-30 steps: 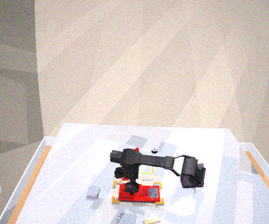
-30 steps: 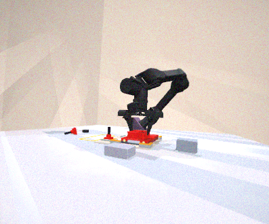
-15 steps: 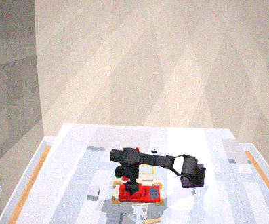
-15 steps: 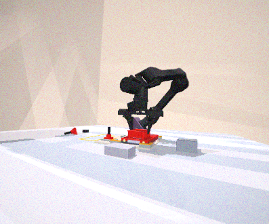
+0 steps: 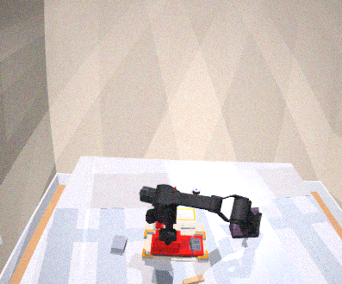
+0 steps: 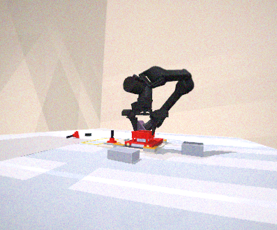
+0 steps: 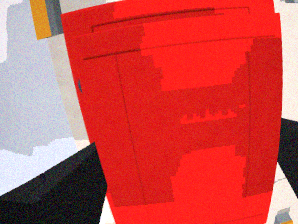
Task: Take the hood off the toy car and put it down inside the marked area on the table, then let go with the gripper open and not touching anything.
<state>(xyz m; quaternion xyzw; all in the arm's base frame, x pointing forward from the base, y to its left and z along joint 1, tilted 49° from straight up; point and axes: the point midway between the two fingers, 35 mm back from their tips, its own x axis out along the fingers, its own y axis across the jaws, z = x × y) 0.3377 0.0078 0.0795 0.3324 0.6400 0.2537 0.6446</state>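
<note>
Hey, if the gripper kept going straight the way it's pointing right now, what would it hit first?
The gripper points down, shut on the hood, so the hood would probably press into the car below first. The gap is hard to judge.

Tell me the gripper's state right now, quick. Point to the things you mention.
Gripper (image 5: pixel 167 242) (image 6: pixel 144 132): closed on the red hood (image 5: pixel 166 245) (image 6: pixel 142 133) (image 7: pixel 200 100), one finger on either side, above the toy car's body (image 6: pixel 153 142).
</note>
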